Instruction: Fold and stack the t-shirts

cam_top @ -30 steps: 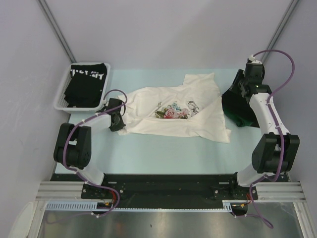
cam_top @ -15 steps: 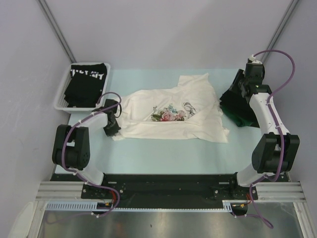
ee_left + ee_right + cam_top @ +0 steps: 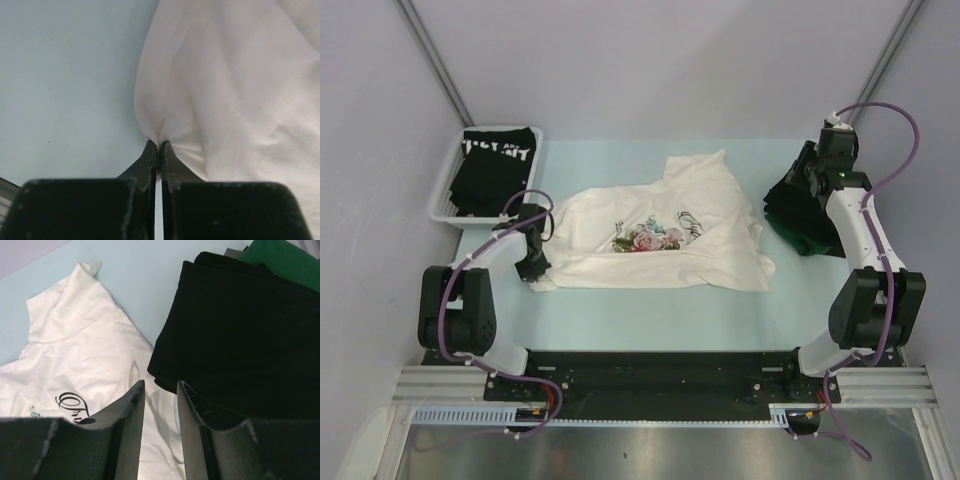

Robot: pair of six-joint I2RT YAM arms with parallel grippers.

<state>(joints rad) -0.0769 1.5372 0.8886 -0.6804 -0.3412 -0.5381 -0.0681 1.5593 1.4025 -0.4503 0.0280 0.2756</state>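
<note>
Leftmost, a white plastic mesh basket [image 3: 442,200] sits at the far-left corner of the pale blue surface [image 3: 650,310], and a folded black t-shirt with white lettering [image 3: 498,165] lies in it. Just in front of the basket, the left gripper [image 3: 534,266] is low on the surface. Its fingers [image 3: 148,161] are clamped together on a pinch of cloth at the left edge of the white floral-print t-shirt [image 3: 665,235].

That shirt lies mid-surface, print up but rumpled, with one sleeve bunched toward the far side and creases across the body. So the step in hand looks like laying it out flat, and no fold has been started yet.

Further right, a heap of plain black and dark green t-shirts [image 3: 798,215] lies just beside the white shirt's right edge. The right gripper [image 3: 802,188] hovers over the heap with its fingers [image 3: 127,412] apart and nothing between them.

The next move probably calls for the left gripper to open and let go of its pinch, while the right arm stays where it is over the heap. The dark heap should be left alone.
</note>
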